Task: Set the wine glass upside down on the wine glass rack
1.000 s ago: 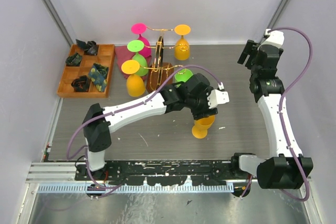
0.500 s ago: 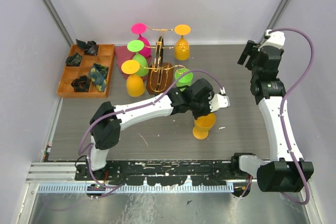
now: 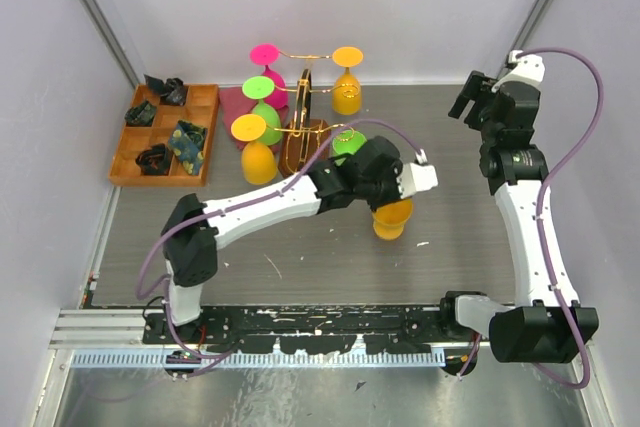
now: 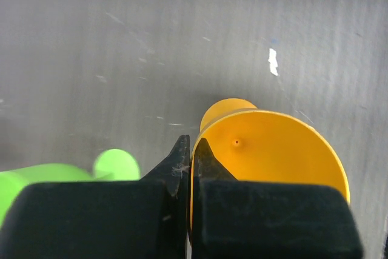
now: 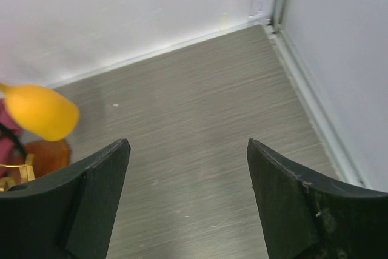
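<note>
An orange wine glass is right of the table's middle, bowl mouth up. My left gripper is shut on its rim. In the left wrist view one finger is inside the orange bowl and the other outside, at the gripper. The wine glass rack, gold wire on a brown oval base, stands behind it with several coloured glasses hanging upside down, and a green one stands upright next to my left arm. My right gripper is raised at the far right, open and empty.
An orange wooden compartment tray with dark items sits at the back left. The enclosure's walls stand on both sides and behind. In the right wrist view an orange hanging glass and the rack base show at the left.
My left gripper has shut on the orange glass's rim, and the glass has shifted slightly away from the near edge. The right arm has barely moved.
</note>
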Available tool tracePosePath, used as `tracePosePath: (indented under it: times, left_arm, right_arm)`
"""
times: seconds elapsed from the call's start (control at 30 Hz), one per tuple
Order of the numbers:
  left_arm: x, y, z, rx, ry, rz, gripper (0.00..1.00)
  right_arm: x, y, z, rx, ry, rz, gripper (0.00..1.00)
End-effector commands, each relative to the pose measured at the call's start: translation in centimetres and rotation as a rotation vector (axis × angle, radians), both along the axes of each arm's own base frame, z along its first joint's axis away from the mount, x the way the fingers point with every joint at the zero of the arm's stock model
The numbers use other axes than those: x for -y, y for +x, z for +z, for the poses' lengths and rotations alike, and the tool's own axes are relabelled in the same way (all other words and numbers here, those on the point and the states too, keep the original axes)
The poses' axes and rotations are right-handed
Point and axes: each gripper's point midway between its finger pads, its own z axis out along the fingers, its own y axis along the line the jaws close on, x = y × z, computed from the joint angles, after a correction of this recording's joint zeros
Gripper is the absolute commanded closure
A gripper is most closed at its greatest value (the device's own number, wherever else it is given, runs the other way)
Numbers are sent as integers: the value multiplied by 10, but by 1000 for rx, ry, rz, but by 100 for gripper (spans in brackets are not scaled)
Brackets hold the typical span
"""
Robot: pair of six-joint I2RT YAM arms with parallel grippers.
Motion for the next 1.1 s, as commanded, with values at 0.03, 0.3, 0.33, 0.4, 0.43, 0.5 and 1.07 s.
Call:
tracePosePath:
  times: [0.03, 0.3, 0.33, 0.4, 0.43, 0.5, 1.07]
  left_arm:
    - [-26, 58, 189, 345, -414, 179, 100]
    - [-81, 80, 292, 734, -731, 383, 100]
    - [-86, 80, 300, 781, -776, 400, 100]
    - [-93, 78, 314, 875, -862, 415, 100]
    - [-95, 75, 319, 922, -913, 416, 100]
    - [-97, 76, 323, 971, -974, 426, 100]
    - [-109, 93, 352, 1057, -1167, 496, 100]
  right_arm:
    - [-29, 7, 56, 138, 184, 94, 16]
    - [-73, 2, 121, 246, 444, 277, 17]
    - [-77, 0, 132, 264, 472, 297, 17]
    - [-87, -3, 155, 301, 547, 348, 17]
    - [-95, -5, 166, 319, 592, 388, 17]
    - [-111, -10, 186, 350, 689, 480, 17]
    - [-141, -10, 182, 254, 1002, 603, 25]
